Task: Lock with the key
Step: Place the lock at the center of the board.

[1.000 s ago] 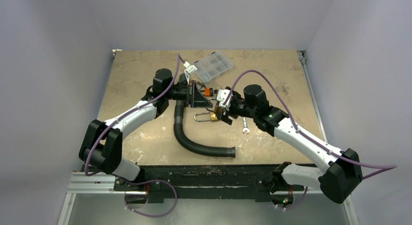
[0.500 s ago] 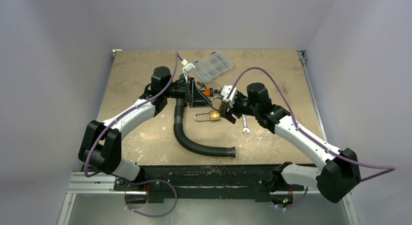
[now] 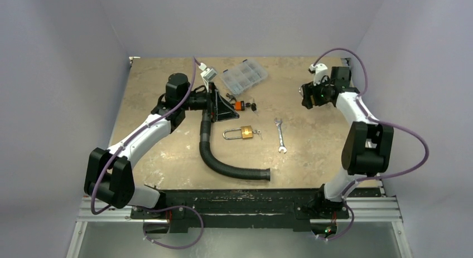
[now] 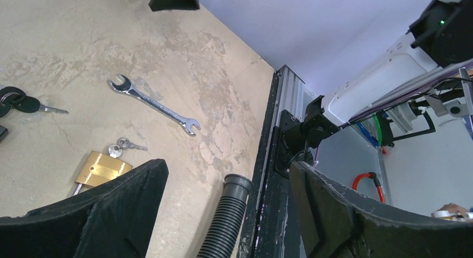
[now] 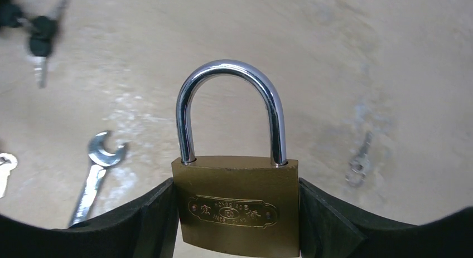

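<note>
**A:** What is seen at the right gripper (image 5: 237,183)?

**B:** A padlock (image 5: 234,210) is pinched by its brass body between the two fingers, shackle upward. Both shackle legs are seen entering the body. The keyhole face is turned out of sight, and the fingers are cut off by the lower edge of the wrist view.

**A:** Is that grip confirmed from above?

**B:** Hardly. The right gripper (image 3: 305,96) is found at the far right of the table (image 3: 156,91), but the brass in it cannot be made out there. In the left wrist view only a black finger and a sliver of brass are caught at the top edge.

**A:** And the left gripper (image 4: 227,164)?

**B:** Its fingers are spread wide, with nothing between them. It is held over the far end of the hose (image 3: 223,163).

**A:** Where is the second padlock (image 3: 241,134) placed?

**B:** It is laid flat on the table, near the left gripper on the side toward the arm bases and well apart from the right gripper. It is set between the hose and the wrench (image 3: 280,135). A key (image 3: 257,132) is seen sticking out of the body's end that faces the wrench. In the left wrist view its shackle is hidden behind a finger, so whether it is latched cannot be told.

**A:** Anything farther out?

**B:** A bunch of keys (image 3: 252,106) and a clear box (image 3: 244,76) are seen beyond the left gripper. A small object right of the held shackle is too blurred to be named.
</note>
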Robot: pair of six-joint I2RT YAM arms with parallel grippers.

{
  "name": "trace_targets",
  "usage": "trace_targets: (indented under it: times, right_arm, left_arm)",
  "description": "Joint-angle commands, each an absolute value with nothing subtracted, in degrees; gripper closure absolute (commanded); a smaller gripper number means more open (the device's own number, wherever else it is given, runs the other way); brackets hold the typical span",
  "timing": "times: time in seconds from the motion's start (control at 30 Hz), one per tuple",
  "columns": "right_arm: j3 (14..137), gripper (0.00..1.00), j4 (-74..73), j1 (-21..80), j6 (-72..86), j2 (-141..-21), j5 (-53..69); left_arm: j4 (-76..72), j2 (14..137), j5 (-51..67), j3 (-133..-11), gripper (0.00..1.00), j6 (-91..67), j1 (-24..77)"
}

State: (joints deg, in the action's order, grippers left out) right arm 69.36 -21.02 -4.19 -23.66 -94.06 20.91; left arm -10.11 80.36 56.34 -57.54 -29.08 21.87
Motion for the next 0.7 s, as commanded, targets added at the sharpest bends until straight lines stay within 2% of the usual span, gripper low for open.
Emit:
trace_targets:
  times: [0.0,0.2,0.5,0.67]
  right_arm:
    - [78.2,0.58,-20.8,-6.4,-21.2,-98.8,17.5]
    - [83.1,0.58,-20.8,-7.0,-19.8,-107.0,13.6]
    - [83.3,0.58,-18.1,-7.1,-16.7,-111.7,9.9]
    - [82.5,0.53,-16.4,-7.1,-14.5,-112.3,8.2]
  left_arm:
    - [-10.2,78.7,56.1,-59.2,0.13,-27.0,21.9]
    - [-10.5,78.0,55.9,-58.5,0.13,-26.8,21.9]
    - [-10.7,77.9,56.1,-58.1,0.13,-26.6,21.9]
    - [-11.0,78.2,56.1,-57.9,0.13,-26.6,21.9]
